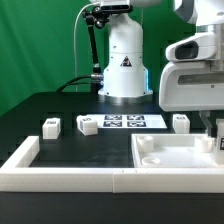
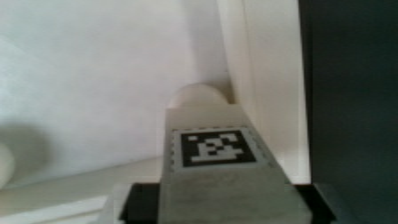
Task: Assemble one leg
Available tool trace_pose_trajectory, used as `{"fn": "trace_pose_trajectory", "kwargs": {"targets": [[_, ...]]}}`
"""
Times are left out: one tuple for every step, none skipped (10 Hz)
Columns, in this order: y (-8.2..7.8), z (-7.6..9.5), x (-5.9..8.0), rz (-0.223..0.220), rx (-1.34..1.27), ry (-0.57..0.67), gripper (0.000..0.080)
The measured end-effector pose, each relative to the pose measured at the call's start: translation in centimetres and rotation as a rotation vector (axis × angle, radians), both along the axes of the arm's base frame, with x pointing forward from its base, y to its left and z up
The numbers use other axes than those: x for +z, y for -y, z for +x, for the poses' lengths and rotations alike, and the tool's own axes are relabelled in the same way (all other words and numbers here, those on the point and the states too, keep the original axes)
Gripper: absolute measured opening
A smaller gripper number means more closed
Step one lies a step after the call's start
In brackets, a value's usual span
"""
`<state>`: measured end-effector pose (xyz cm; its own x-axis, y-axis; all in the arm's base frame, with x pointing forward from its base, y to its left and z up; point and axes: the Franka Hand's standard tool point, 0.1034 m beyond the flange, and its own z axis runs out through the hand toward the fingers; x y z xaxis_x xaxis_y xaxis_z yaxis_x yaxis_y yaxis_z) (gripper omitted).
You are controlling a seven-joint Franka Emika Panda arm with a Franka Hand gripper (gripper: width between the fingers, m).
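Over a black table [image 1: 60, 105] before a green backdrop [image 1: 40, 40], the arm [image 1: 195, 75] is seen reaching down at the exterior view's right. Its gripper [image 2: 226, 200] is clamped on the leg [image 2: 217, 140] at the near right corner of the white panel [image 1: 175, 152]. In the exterior view the gripper is cut off by the picture's edge, and whether the leg's tip touches the panel cannot be told. Three loose legs [image 1: 87, 126] and the marker board [image 1: 121, 122] are seen lying farther left on the table.
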<state>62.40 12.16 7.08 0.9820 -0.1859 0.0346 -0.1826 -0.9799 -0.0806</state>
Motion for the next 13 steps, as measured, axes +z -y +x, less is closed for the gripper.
{"fn": "trace_pose_trajectory", "kwargs": {"targets": [[0.01,-0.01,-0.01,0.001,-0.009,-0.001,0.0295],[0.03,-0.01,-0.01,0.001,-0.023,-0.002,0.0295],[0.04,0.00,-0.01,0.001,-0.024,-0.002,0.0295],[0.06,0.00,-0.01,0.005,-0.070,-0.005,0.0295],[0.11,0.01,-0.01,0.012,-0.194,-0.014,0.0295],[0.14,0.02,-0.01,0.017,-0.304,-0.022,0.0295],[0.12,-0.05,-0.06,0.021,-0.396,-0.030,0.0295],[0.04,-0.19,-0.17,0.024,-0.492,-0.039,0.0295],[-0.13,-0.26,-0.18,0.028,-0.610,-0.049,0.0295],[-0.25,-0.32,-0.19,0.029,-0.695,-0.055,0.0295],[-0.32,-0.32,-0.19,0.034,-0.794,-0.060,0.0295],[-0.32,-0.27,-0.20,0.040,-0.880,-0.060,0.0295],[-0.35,-0.25,-0.19,0.045,-0.959,-0.065,0.0295]]}}
